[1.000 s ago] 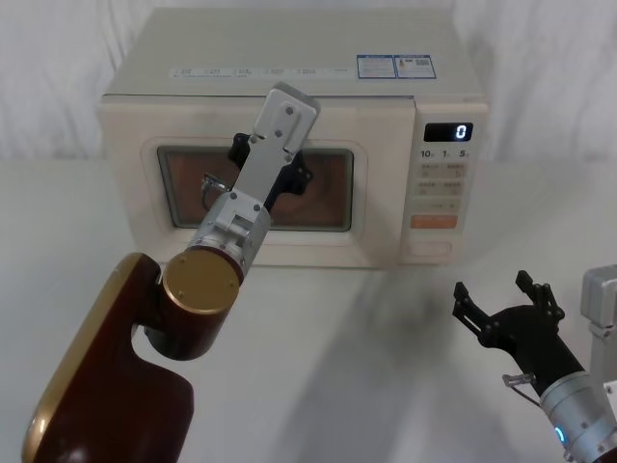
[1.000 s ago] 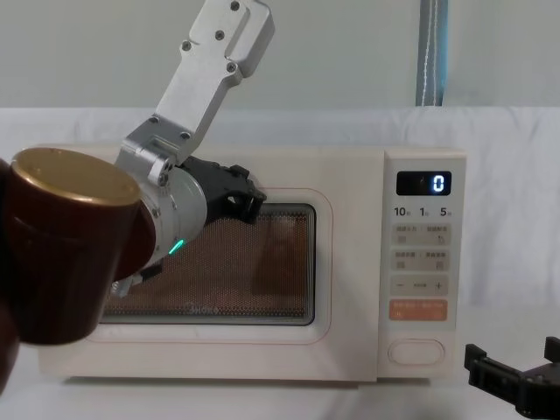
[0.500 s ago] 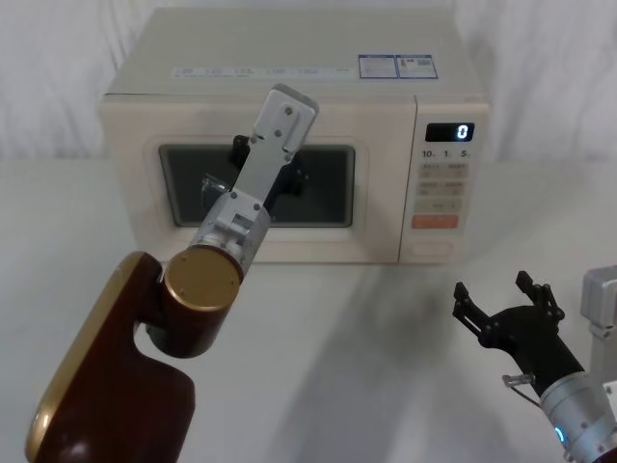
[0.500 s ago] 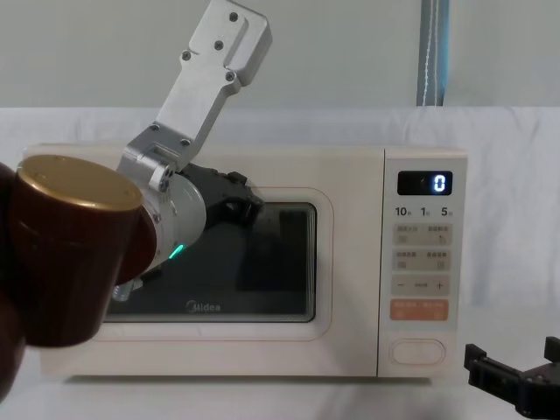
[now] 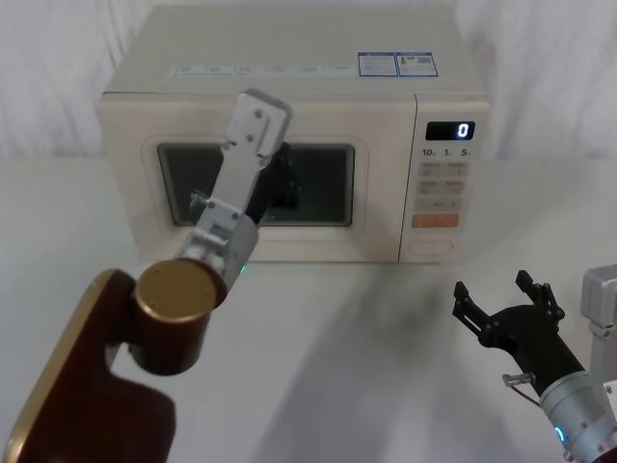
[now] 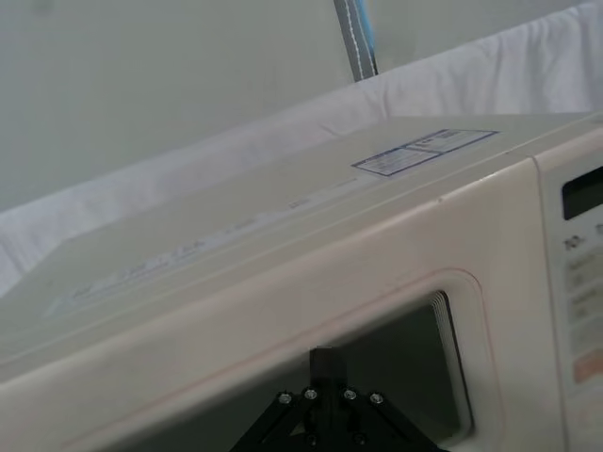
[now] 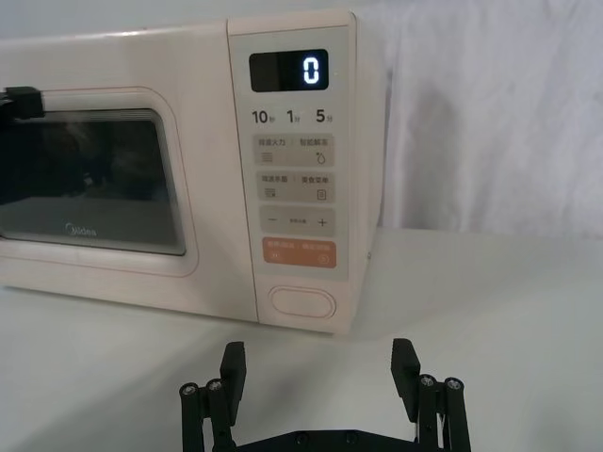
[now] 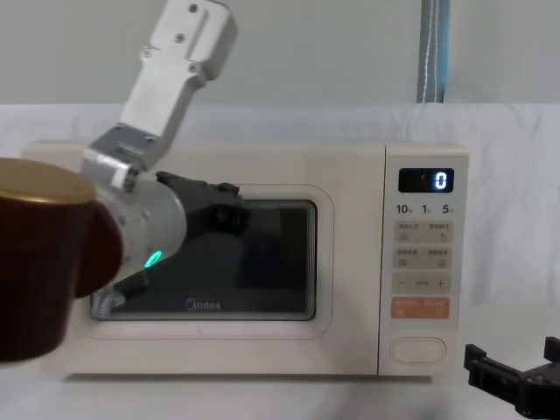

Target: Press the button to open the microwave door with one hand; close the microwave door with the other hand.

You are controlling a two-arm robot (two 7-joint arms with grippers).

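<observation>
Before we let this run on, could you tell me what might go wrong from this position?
The left gripper sits right at the glass of the microwave door, which looks shut; pushing further could shove the microwave back or stress the window. The right gripper, open, hangs low on the table facing the button; a forward drift could reopen the door.

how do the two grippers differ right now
The left gripper is raised in front of the microwave door; the right gripper sits low over the table, away from the microwave. The right's fingers are spread open; the left's can't be judged. Both are black claws.
</observation>
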